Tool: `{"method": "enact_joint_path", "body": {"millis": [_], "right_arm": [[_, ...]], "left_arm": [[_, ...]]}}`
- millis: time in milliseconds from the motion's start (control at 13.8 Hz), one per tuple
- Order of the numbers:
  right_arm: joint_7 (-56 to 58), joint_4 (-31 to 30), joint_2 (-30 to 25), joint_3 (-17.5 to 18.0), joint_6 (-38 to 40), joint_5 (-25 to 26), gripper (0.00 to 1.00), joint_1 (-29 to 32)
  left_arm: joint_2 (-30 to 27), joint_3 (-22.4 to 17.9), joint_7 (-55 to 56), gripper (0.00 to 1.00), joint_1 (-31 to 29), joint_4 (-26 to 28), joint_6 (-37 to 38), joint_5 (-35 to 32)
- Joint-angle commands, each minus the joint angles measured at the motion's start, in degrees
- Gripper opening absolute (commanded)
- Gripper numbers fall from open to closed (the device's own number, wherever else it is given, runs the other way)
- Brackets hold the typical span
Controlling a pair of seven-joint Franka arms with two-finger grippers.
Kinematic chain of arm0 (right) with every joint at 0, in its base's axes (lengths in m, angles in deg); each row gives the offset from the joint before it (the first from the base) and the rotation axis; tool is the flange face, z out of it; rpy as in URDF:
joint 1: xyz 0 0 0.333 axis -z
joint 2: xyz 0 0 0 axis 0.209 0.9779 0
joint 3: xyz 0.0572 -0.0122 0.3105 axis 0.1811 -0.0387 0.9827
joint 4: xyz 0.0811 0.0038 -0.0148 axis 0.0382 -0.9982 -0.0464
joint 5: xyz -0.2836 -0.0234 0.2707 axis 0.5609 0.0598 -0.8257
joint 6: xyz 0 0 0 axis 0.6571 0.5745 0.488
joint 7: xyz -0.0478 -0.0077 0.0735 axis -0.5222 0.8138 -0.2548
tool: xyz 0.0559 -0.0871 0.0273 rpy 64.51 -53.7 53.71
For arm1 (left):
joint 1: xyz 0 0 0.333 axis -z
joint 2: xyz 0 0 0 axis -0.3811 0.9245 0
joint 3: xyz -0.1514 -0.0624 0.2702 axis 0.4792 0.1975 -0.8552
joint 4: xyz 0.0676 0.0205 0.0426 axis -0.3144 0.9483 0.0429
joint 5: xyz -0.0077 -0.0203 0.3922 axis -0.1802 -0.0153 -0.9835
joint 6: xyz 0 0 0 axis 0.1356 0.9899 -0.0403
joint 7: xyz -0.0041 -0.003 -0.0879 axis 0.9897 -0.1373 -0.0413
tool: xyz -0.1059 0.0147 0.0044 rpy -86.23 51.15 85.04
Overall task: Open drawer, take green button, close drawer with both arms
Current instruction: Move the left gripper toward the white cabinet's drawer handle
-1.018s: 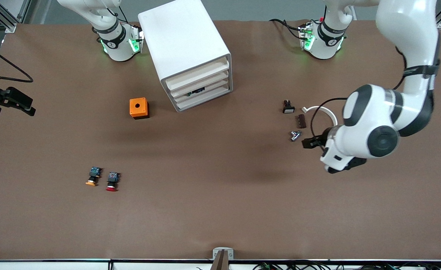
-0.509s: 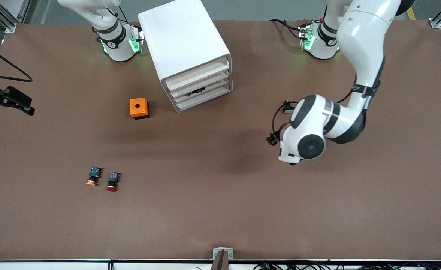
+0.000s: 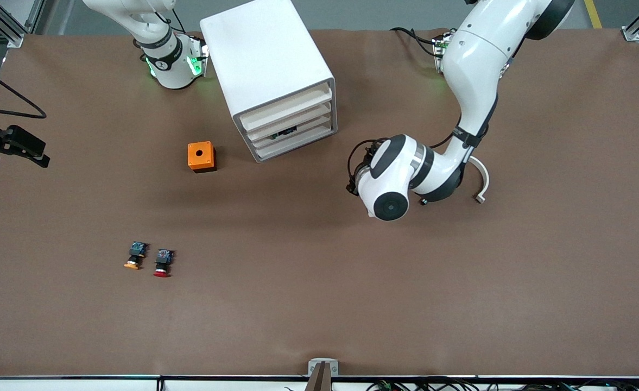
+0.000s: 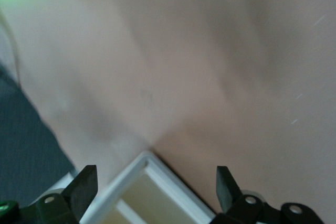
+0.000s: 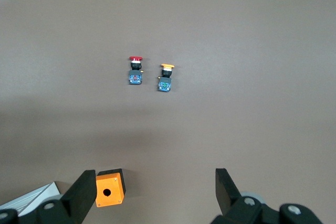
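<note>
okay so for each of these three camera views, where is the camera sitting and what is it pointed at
Front view: high across the table, facing both arms' bases, the cabinet and the left gripper beside it.
Left wrist view: on the left arm, looking past its open fingers at a cabinet corner.
Right wrist view: on the waiting right arm, high over the table, open fingers framing the orange box, red-capped and yellow-capped buttons.
Shared: front and right wrist views both show the box and those buttons.

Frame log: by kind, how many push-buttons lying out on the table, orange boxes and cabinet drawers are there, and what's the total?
Push-buttons out on the table: 2, the red-capped one and the yellow-orange-capped one
Orange box: 1
Cabinet drawers: 4
Total: 7
</note>
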Motion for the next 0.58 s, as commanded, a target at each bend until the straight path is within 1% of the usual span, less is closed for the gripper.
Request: {"method": "enact_joint_path", "body": {"millis": [0,218,291,364,509], "right_arm": [[0.38,-1.04,-1.3,0.33,0.16,0.75,1.0,0.43],[0.29,-1.04,-1.3,0.33,0.25,0.75,1.0,0.25],[0.37,-1.12,-1.3,0.33,0.17,0.75,1.0,0.42],[0.98,-1.12,-1.22,0.33,0.16,0.66,1.0,0.6],[0.9,-1.12,-1.3,0.24,0.16,0.66,1.0,0.51]], "left_arm": [[3.12,-0.34,7.27,0.95,0.18,-1.26,0.62,10.1],[5.14,-0.34,19.49,0.95,0.87,-1.43,0.54,15.66],[5.32,-0.34,23.53,0.93,1.75,-1.43,0.54,17.07],[6.28,-0.34,26.79,0.89,2.19,-1.52,0.54,18.56],[8.12,-0.34,31.72,0.84,2.28,-1.7,0.54,23.12]]}}
